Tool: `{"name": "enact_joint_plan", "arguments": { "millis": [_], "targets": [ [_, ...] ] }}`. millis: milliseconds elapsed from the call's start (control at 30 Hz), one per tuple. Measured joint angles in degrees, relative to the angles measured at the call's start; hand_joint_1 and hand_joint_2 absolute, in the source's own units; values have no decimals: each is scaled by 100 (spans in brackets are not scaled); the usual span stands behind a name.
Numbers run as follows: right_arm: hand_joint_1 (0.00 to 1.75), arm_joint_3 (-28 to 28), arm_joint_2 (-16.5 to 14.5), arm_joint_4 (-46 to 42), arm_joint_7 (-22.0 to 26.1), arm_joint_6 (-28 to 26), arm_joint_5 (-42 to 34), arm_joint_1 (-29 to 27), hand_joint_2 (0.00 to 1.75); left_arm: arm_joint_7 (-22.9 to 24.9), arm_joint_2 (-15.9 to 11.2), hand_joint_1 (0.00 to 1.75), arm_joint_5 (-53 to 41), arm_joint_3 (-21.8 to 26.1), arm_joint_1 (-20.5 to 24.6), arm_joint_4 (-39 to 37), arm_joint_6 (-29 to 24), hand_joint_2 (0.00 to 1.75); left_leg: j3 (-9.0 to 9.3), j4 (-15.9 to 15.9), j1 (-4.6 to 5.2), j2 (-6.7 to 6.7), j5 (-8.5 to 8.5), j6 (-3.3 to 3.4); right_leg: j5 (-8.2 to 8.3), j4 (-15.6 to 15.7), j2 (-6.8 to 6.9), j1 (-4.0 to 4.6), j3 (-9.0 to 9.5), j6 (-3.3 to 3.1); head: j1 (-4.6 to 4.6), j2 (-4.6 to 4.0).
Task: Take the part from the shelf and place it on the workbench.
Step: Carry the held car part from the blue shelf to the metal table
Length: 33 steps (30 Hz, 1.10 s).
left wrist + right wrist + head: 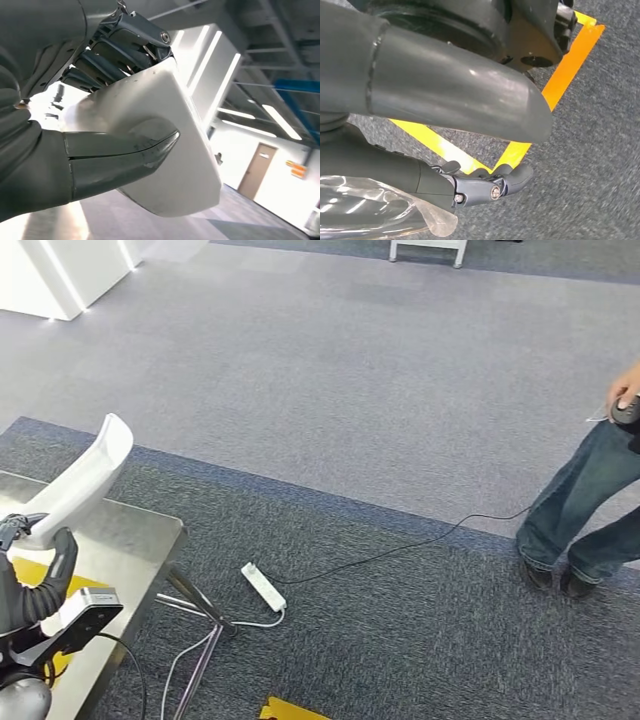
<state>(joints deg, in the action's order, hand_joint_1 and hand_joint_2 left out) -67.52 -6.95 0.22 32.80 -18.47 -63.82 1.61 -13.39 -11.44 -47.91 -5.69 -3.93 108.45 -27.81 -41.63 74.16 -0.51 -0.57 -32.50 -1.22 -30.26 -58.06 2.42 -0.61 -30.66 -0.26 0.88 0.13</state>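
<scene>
The part (83, 480) is a long, curved white plastic piece. My left hand (34, 570) grips its lower end, and the part slants up above the near corner of the steel workbench (128, 550). In the left wrist view the thumb and dark fingers of the left hand (113, 155) clamp the white part (181, 150) from both sides. My right hand (452, 95) hangs over the carpet with its fingers (490, 187) stretched out and nothing in them.
A white power strip (263, 586) and its cables lie on the carpet beside the workbench legs (192, 600). A person (589, 500) stands at the right holding a dark device. Yellow tape (561, 75) marks the floor. White furniture (53, 275) stands far left.
</scene>
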Motion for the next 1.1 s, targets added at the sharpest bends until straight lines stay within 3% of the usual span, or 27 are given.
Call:
{"name": "enact_joint_plan", "arguments": {
  "millis": [33, 100, 167, 200, 267, 333, 400, 467, 500, 567, 600, 633, 700, 767, 800, 833, 900, 967, 1000, 1033, 1100],
  "targets": [
    [0, 0, -1, 0, -1, 0, 2, 5, 0, 1, -7, 175, 3, 5, -6, 1, 0, 175, 138, -275, -1, 33, 184, 9, -19, 0, 79, 5, 24, 3, 0, 0],
    [0, 0, -1, 0, -1, 0, 5, 15, 0, 1, -16, 175, 8, 17, -5, 7, 0, 175, 535, -1053, 52, 306, 516, 63, -65, 0, 217, 25, 81, 29, 0, 0],
    [0, 0, -2, 0, -2, 1, 7, 22, 0, 1, -27, 175, 9, 27, 1, 22, -1, 175, 727, -1467, 136, 559, 592, 142, -103, 6, 344, 52, 113, 83, 4, 1],
    [0, 0, -3, -1, -2, 1, 9, 24, 0, 1, -33, 175, 9, 33, -1, 31, 0, 175, 728, -1492, 169, 574, 567, 177, -117, 17, 417, 61, 128, 114, 9, 1],
    [0, 0, -4, -2, -4, 2, 16, 36, 0, 1, -49, 175, 10, 51, -21, 55, -2, 175, 751, -1557, 156, 418, 588, 241, -166, 27, 497, 61, 171, 177, 9, 1],
    [0, 0, -5, -2, -6, -1, 23, 49, 0, 1, -58, 175, 19, 80, -26, 86, -3, 175, 806, -1635, 111, 272, 622, 306, -333, -223, 230, 46, 77, 229, -11, 1],
    [0, 0, -4, -2, -14, 1, 24, 40, 0, -1, -57, 175, 31, 106, -33, 103, -1, 175, 819, -1656, 86, 126, 630, 343, -637, -941, -128, 28, -300, 254, -38, 0],
    [0, 0, -4, -2, -25, 7, 24, 20, 0, -8, -52, 175, 41, 122, -68, 104, 1, 175, 820, -1651, 82, -48, 625, 352, -772, -1553, -221, 24, -689, 273, -48, 0],
    [0, 0, -4, -2, -28, 8, 24, 14, 0, -13, -52, 175, 44, 129, -87, 106, 0, 175, 825, -1647, 79, -137, 622, 350, -675, -1572, -231, 22, -756, 278, -48, 0],
    [0, 0, -4, -2, -29, 7, 24, 15, 0, -16, -51, 175, 48, 138, -104, 110, -2, 175, 836, -1626, 61, -310, 605, 324, -215, -990, -333, -1, -584, 284, -50, 0],
    [0, 0, -4, -2, -31, 5, 24, 17, 0, -18, -51, 175, 49, 140, -106, 112, -3, 175, 831, -1601, 59, -389, 588, 297, -33, -621, -480, -22, -441, 282, -48, 0],
    [0, 0, -4, -2, -33, 2, 24, 19, 0, -21, -50, 175, 51, 141, -108, 114, -4, 175, 811, -1570, 51, -466, 572, 266, 71, -314, -615, -42, -297, 269, -45, 0],
    [0, -1, -4, -2, -37, -5, 27, 16, 0, -31, -49, 175, 52, 144, -118, 122, -3, 175, 757, -1538, 32, -599, 573, 190, 64, -83, -750, -45, -164, 217, -40, 0],
    [0, -2, -9, -3, -37, -9, 32, 17, 0, -42, -52, 175, 54, 151, -140, 133, -2, 175, 728, -1544, 8, -701, 595, 125, 73, -40, -625, -43, -125, 144, -40, 0],
    [0, -1, -12, -2, -37, -9, 33, 21, 0, -46, -55, 175, 56, 161, -147, 139, -2, 175, 707, -1499, 13, -635, 564, 97, 80, -21, -556, -50, -106, 110, -26, 0],
    [0, -1, -15, -2, -36, -9, 32, 23, 0, -48, -60, 175, 58, 172, -144, 145, -2, 175, 639, -1347, 21, -499, 473, 70, 85, 1, -475, -60, -85, 79, -6, 0],
    [0, 0, -15, 0, -36, -4, 31, 17, 0, -51, -64, 175, 63, 189, -134, 156, -1, 175, 355, -730, 25, -148, 165, 15, 70, 21, -313, -51, -51, 32, 35, 0],
    [0, 0, -15, 0, -38, 2, 31, 5, 0, -51, -63, 175, 68, 191, -145, 157, 2, 175, 43, -98, 5, -25, -52, -21, 44, 20, -140, -37, -34, 10, 40, 0],
    [0, 0, -15, 0, -40, 2, 31, 3, 0, -51, -62, 175, 69, 191, -155, 157, 3, 175, 3, -26, -1, -8, -17, -26, 29, 20, -56, -32, -23, 8, 41, 0],
    [0, 0, -15, 0, -42, 2, 33, 5, 0, -51, -62, 175, 70, 192, -161, 158, 4, 175, 70, -167, -3, 11, 115, -22, 13, 20, 23, -28, -5, 11, 40, 0],
    [0, 0, -15, 0, -45, 2, 40, 13, 0, -51, -62, 175, 70, 196, -161, 161, 5, 175, 442, -891, 24, 193, 486, 26, -24, 23, 159, -18, 48, 26, 39, 0]
  ]
}}
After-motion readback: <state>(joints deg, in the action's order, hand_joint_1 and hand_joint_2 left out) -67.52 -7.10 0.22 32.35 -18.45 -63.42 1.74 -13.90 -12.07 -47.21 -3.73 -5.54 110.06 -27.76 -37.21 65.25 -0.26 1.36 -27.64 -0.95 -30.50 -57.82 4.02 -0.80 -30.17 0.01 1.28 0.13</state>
